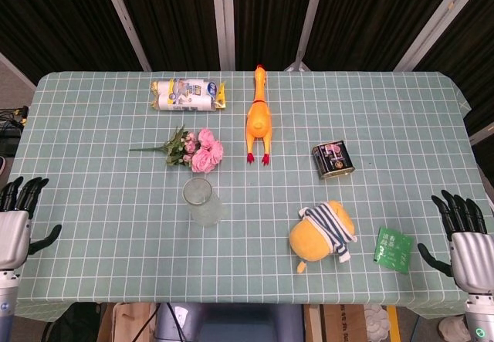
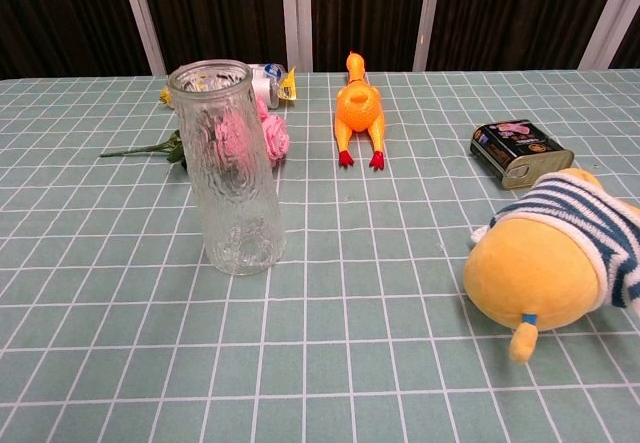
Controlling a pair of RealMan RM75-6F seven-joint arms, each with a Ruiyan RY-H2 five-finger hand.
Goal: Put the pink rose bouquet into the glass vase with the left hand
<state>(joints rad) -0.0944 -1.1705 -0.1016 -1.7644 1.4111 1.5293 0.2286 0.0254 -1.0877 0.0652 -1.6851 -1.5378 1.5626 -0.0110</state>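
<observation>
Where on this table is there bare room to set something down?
Bare cloth lies left of the glass vase and pink rose bouquet, toward the left robot hand. Another patch lies beyond the tin. It is crowded around the rubber chicken.

Bright, even overhead light, soft faint shadows, both views sharp, backdrop dark.
</observation>
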